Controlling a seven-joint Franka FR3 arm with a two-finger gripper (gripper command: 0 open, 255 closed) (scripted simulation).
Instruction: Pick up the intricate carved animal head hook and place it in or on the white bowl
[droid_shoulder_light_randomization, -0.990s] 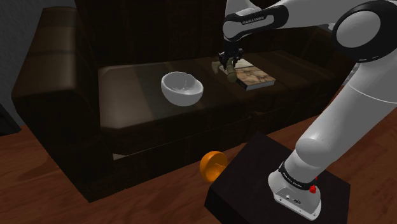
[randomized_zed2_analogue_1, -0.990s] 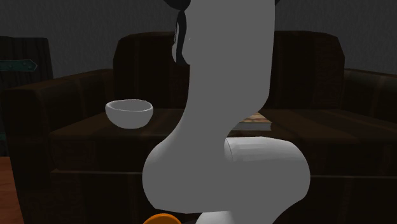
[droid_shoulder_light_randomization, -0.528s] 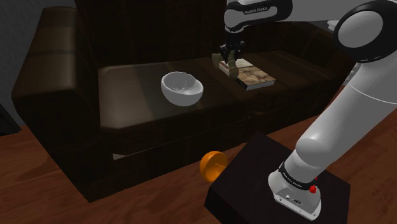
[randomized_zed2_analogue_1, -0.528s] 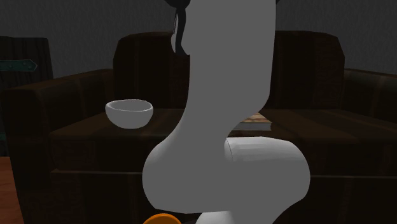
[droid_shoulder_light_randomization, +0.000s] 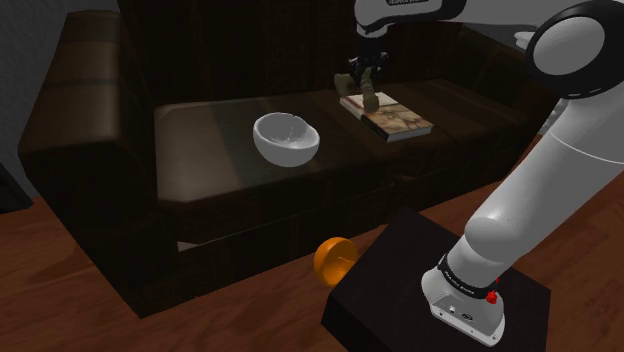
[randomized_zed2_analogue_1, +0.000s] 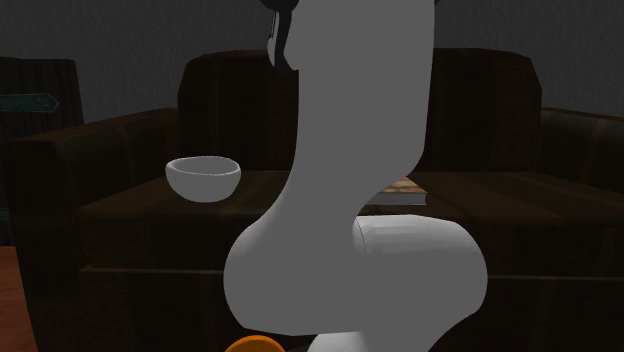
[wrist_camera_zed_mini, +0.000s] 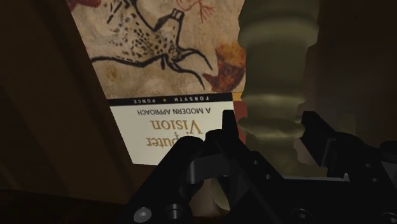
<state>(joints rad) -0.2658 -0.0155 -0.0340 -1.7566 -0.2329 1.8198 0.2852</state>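
My black gripper (droid_shoulder_light_randomization: 366, 82) hangs above the far end of a picture-covered book (droid_shoulder_light_randomization: 396, 117) and is shut on the carved hook (droid_shoulder_light_randomization: 369, 98), a pale olive ribbed piece that dangles below the fingers, clear of the book. In the wrist view the hook (wrist_camera_zed_mini: 277, 70) is clasped between the two fingers (wrist_camera_zed_mini: 228, 137), with the book (wrist_camera_zed_mini: 159, 76) underneath. The white bowl (droid_shoulder_light_randomization: 286, 138) stands upright on the dark sofa seat, toward the shoulder view's left of the gripper. In the second exterior view the bowl (randomized_zed2_analogue_1: 204, 178) sits below and left of the gripper (randomized_zed2_analogue_1: 281, 30).
A dark brown sofa (droid_shoulder_light_randomization: 120, 140) carries the bowl and the book. An orange round object (droid_shoulder_light_randomization: 334, 258) lies on the wooden floor between the sofa front and the black stand (droid_shoulder_light_randomization: 400, 290). The white arm (randomized_zed2_analogue_1: 360, 150) blocks the middle of the second exterior view.
The gripper has risen with the hook held in it, from just above the book's far end to a little higher above it. Bowl and book have not moved.
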